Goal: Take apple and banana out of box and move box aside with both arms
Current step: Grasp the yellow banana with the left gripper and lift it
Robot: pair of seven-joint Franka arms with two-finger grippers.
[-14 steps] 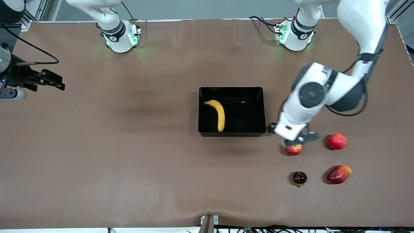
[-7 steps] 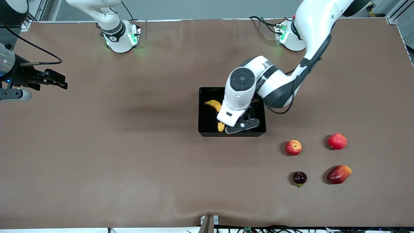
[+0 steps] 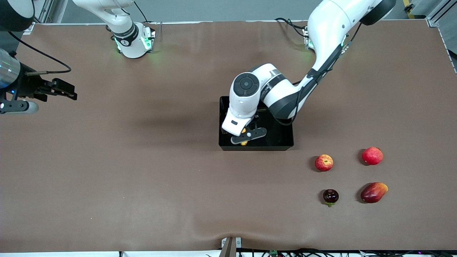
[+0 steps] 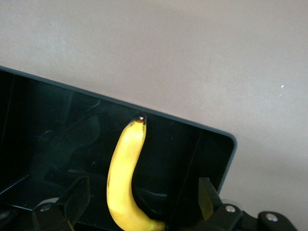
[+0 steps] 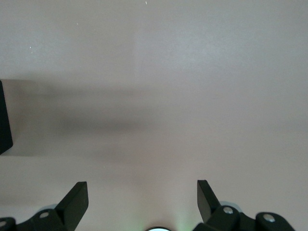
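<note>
The black box (image 3: pixel 257 147) stands mid-table with the yellow banana (image 3: pixel 244 142) lying in it, mostly hidden under the left arm. My left gripper (image 3: pixel 249 135) hangs open and empty above the box. In the left wrist view its fingers straddle the banana (image 4: pixel 122 178) without touching it, near a box corner (image 4: pixel 211 144). The red apple with yellowish streaks (image 3: pixel 324 162) sits on the table, nearer the front camera than the box, toward the left arm's end. My right gripper (image 3: pixel 66 92) waits open and empty at the right arm's end, over bare table in the right wrist view (image 5: pixel 142 192).
A plain pinkish-red round fruit (image 3: pixel 372 156) lies beside the apple. A red-orange mango (image 3: pixel 373 192) and a small dark round fruit (image 3: pixel 330 196) lie nearer the front camera. The brown table cover (image 3: pixel 142 171) is bare between the box and the right gripper.
My left arm has swung from above the apple to over the box and partway down toward the banana. The apple stays on the table. The right gripper has barely shifted.
</note>
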